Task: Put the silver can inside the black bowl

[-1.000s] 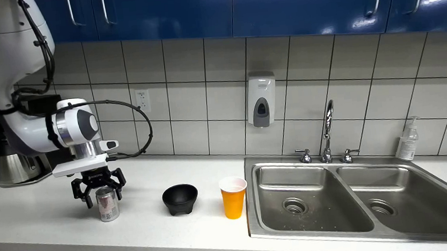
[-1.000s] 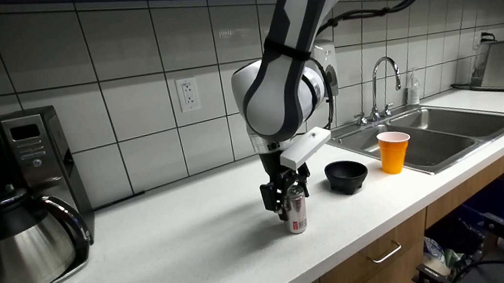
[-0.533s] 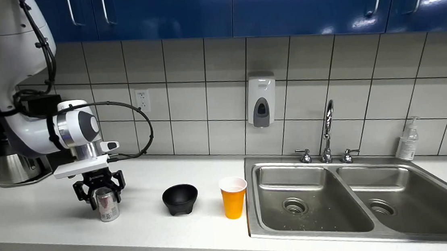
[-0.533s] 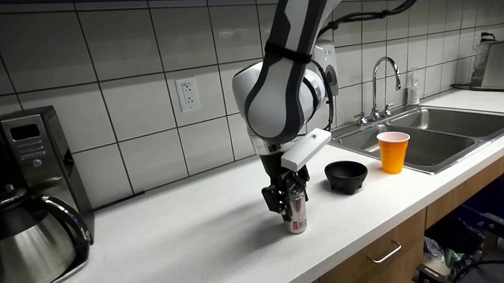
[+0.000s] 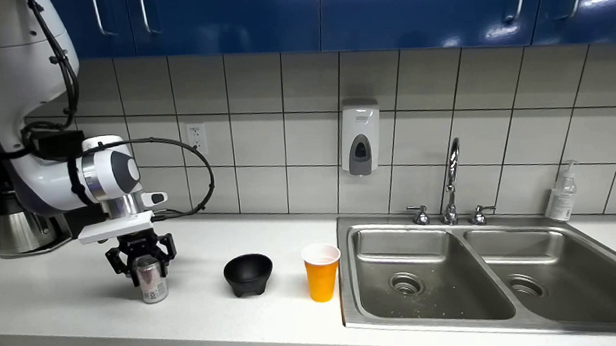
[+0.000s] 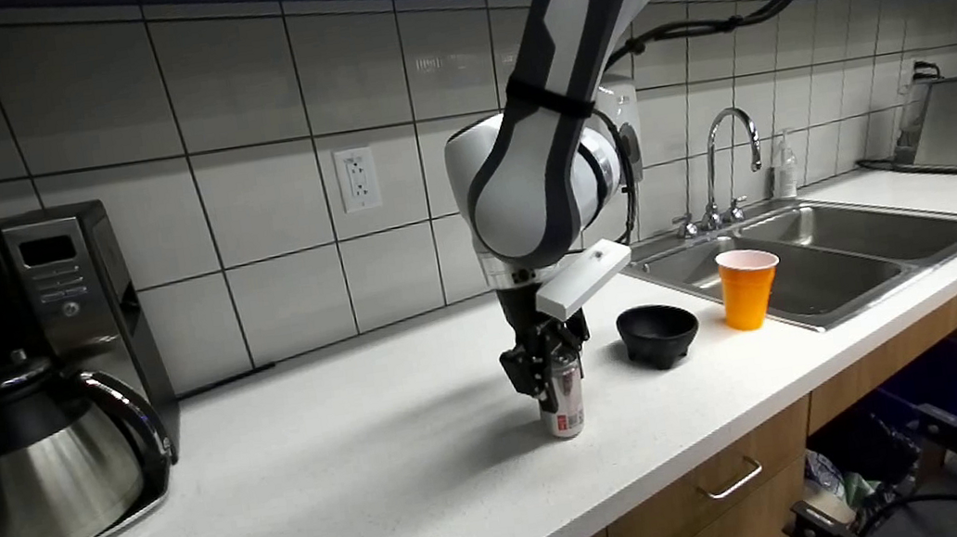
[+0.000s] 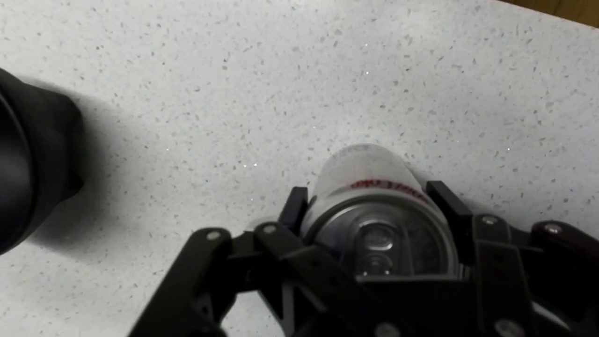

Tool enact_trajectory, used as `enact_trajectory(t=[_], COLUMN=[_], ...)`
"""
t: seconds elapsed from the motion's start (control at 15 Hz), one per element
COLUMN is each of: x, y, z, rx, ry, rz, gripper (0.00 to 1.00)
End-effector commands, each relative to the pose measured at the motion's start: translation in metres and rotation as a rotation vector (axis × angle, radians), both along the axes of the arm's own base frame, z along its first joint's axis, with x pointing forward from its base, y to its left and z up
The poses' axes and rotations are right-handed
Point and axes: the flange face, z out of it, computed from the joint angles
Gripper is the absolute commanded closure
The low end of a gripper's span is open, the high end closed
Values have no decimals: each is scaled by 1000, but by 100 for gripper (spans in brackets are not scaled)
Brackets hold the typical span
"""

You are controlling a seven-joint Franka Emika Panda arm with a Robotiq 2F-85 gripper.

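The bench is white, flecked grey. Toward its front edge, the silver can bears red lettering, the bowl is black, the cup orange. Dark-gridded pale tiles line its back edge.

Kitchen, home or office could not be told. Double steel sink with tall faucet took up the lower right of an exterior view; blue cabinets ran across the top, soap dispenser hung on tiled wall near centre. Coffee maker stood far left in an exterior view, on speckled white surface; wood drawers sat lower right.
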Motion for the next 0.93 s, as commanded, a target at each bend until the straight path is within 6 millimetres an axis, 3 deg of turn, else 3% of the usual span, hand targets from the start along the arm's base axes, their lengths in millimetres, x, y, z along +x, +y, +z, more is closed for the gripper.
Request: enact_trajectory(t=[0.0,0.4,0.6,0.87], x=[-6,-15,-13,-6], y=[-13,-44,-72,-112], z=[37,87,108,119], rx=[-7,-21,-47,-74], ry=[-35,-23,-16,-5], rz=[-35,-102,-154,-224], gripper=[59,59,59,59])
